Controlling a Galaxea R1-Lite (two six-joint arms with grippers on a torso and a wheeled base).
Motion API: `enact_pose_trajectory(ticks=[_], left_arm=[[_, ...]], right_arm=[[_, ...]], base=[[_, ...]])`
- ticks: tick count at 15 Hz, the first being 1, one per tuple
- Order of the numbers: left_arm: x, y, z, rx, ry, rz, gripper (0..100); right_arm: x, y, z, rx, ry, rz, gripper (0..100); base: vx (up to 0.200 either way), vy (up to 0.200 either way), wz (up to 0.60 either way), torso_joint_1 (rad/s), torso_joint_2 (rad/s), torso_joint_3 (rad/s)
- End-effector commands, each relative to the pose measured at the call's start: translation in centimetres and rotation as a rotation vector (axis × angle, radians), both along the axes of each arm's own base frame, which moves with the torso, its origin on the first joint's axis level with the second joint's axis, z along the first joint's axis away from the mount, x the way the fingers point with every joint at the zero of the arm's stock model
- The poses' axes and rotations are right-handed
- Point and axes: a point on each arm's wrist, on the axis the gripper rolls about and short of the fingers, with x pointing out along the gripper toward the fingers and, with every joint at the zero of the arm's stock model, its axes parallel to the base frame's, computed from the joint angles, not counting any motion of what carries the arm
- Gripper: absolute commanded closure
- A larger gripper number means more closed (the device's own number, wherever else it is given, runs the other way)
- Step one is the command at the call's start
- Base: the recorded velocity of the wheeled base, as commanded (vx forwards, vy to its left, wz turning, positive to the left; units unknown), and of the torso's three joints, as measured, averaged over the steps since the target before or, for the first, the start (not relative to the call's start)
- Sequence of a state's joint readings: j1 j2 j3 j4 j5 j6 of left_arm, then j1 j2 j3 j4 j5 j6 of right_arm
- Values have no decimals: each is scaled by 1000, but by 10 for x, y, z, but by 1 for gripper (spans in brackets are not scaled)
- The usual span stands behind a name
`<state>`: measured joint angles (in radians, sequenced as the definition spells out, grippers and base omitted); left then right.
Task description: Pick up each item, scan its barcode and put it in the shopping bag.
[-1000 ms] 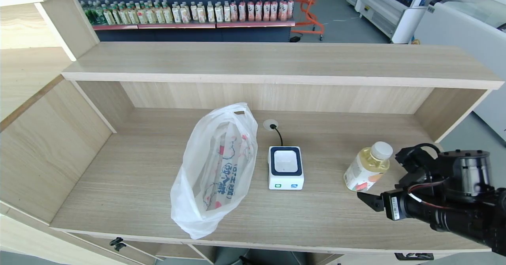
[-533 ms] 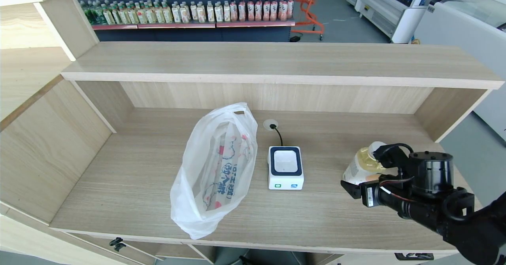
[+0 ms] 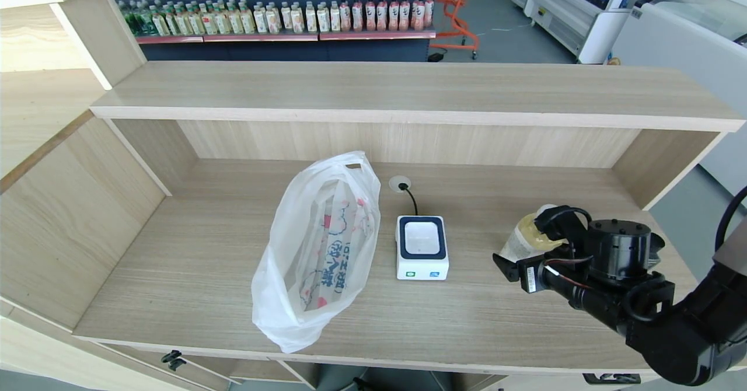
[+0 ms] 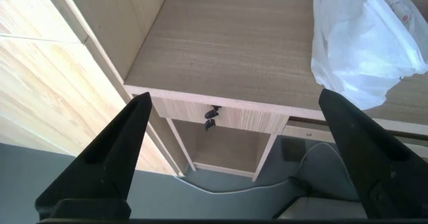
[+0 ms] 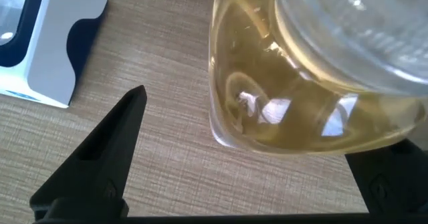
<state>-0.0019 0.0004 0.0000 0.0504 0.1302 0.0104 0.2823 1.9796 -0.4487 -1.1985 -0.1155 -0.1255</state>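
Right wrist: right fingers (image 5: 100,164) spread wide either side of bottle (image 5: 301,83); scanner (image 5: 40,50) near.
Left wrist: left fingers (image 4: 107,164) wide, facing desk (image 4: 221,43) edge, bag (image 4: 361,43).

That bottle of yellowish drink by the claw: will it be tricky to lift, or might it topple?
The bottle looks nearly full, so it is probably heavy for its size. Its smooth, clear wall may slip between the open fingers of the right gripper. Standing tall and narrow on the counter, it could tip if pushed from one side.

A strip of counter (image 3: 478,312) runs between scanner (image 3: 421,247) and bottle (image 3: 518,243); upper shelf (image 3: 408,90) overhangs behind.
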Motion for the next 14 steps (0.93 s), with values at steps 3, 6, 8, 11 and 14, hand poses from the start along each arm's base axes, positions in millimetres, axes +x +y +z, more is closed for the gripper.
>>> enact_pose_trajectory(ticks=[3, 6, 8, 11, 14], left_arm=[[0, 0, 0, 0, 0, 1, 0], [0, 0, 0, 0, 0, -1, 0], [0, 0, 0, 0, 0, -1, 0], [0, 0, 0, 0, 0, 1, 0], [0, 0, 0, 0, 0, 1, 0]], right_arm=[[5, -5, -5, -5, 0, -19, 0], [19, -3, -1, 5, -45, -22, 0], [25, -2, -4, -1, -47, -21, 0], [28, 0, -6, 5, -46, -14, 0], [36, 2, 2, 14, -87, -18, 100]], base=[[0, 0, 0, 0, 0, 0], [0, 0, 0, 0, 0, 0], [0, 0, 0, 0, 0, 0], [0, 0, 0, 0, 0, 0], [0, 0, 0, 0, 0, 0]])
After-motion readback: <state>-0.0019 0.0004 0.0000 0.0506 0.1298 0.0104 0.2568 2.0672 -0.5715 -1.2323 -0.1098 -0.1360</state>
